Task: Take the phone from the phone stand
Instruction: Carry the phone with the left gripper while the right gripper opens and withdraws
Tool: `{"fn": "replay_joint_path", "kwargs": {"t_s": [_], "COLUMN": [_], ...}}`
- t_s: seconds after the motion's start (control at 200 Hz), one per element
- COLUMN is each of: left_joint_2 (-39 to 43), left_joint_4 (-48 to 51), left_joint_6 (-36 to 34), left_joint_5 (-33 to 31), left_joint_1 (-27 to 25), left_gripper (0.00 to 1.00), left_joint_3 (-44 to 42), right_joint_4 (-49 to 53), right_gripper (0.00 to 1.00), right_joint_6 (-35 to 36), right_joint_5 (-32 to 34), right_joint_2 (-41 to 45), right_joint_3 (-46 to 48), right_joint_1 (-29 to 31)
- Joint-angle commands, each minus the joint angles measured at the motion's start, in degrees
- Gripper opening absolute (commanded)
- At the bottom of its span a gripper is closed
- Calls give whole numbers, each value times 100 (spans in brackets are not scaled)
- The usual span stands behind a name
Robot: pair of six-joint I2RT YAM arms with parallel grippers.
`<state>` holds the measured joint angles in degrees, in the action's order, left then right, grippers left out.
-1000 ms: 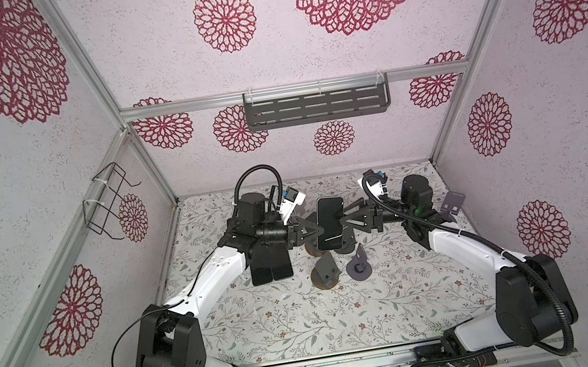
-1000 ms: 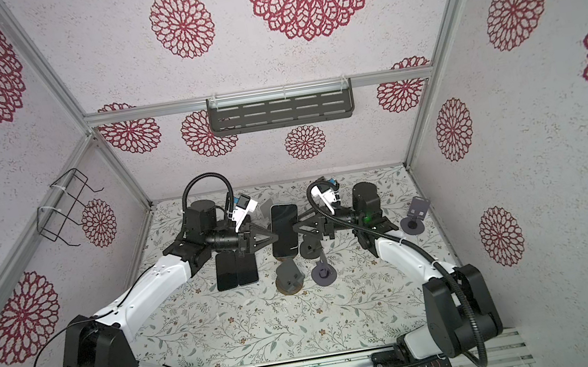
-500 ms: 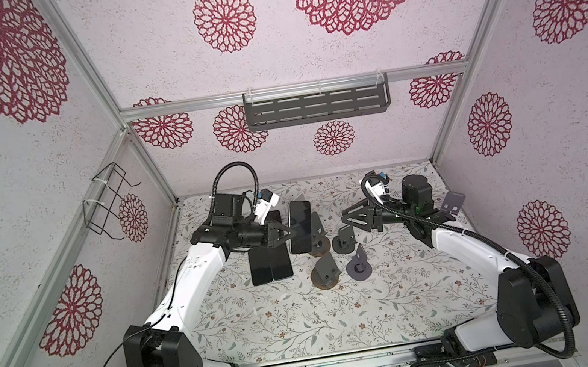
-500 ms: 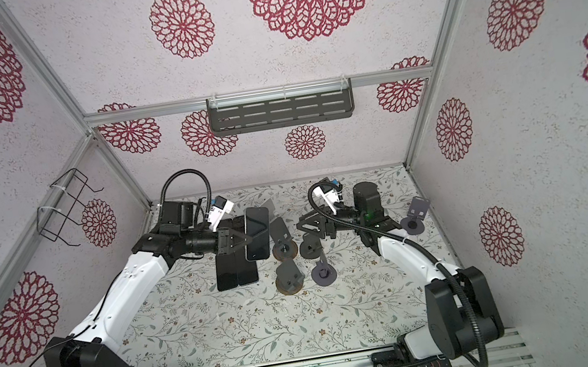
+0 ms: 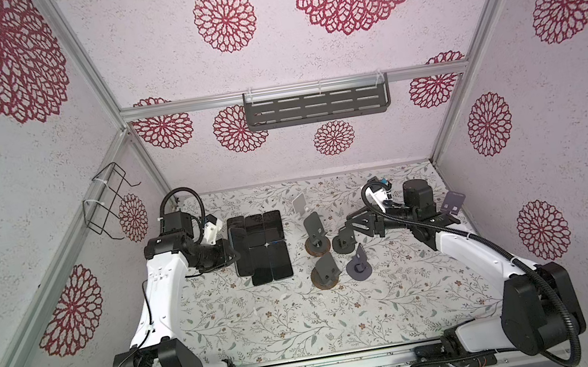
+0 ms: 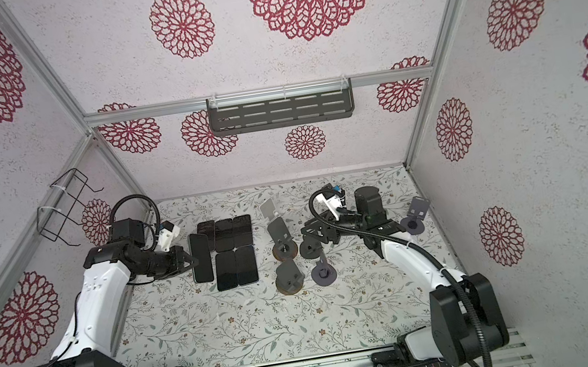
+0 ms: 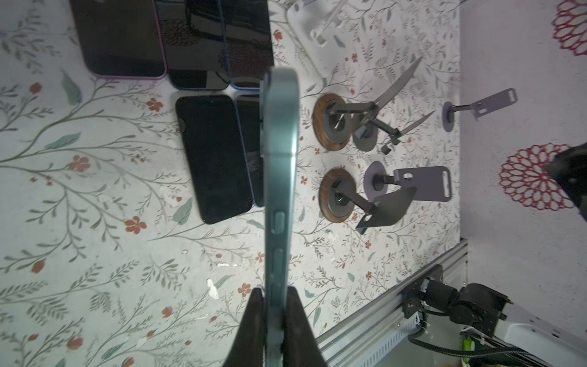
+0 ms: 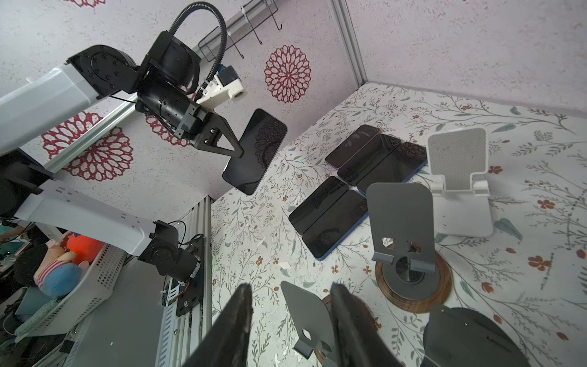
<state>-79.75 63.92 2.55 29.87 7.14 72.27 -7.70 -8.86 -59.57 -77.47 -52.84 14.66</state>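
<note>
Phone is off the phone stands, pinched edge-on in my left gripper over the left edge of the flat phones, right gripper parted and empty, so I reckon next I lower it beside them and let go.

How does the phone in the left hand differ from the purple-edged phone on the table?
The held phone has a blue-green edge; the purple-edged phone has a purple one. The held phone is raised, clamped at one end by the left hand; the purple-edged phone lies flat, screen up. Both screens are dark.
</note>
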Motion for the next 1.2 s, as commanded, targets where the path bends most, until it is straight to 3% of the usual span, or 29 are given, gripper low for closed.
{"fn": "replay_joint_path", "kwargs": {"t_s": [0.0,0.15,0.305,0.6,1.196], "left_joint_2": [-382,-856,-1310,-1997,-2686], "left_joint_4": [200,44,-166,-283,-492], "left_joint_6": [-211,-463,-534,-503,-354], "left_joint_5": [-779,-910,-673,-623,-197], "left_joint_1": [86,233,401,413,522], "left_gripper": [0,0,0,0,0], "left_joint_3": [17,99,125,256,478], "right_joint_4": [203,105,-639,-1155,-1060], "right_gripper": [43,43,42,42,42], "right_joint_6": [304,363,-176,-508,-414], "right_joint_5": [13,-264,-539,-688,-582], "right_joint_2": [329,559,760,627,630], "right_joint_3": [9,261,627,751,804], "right_joint_1": [-50,-140,-318,-386,-389]}}
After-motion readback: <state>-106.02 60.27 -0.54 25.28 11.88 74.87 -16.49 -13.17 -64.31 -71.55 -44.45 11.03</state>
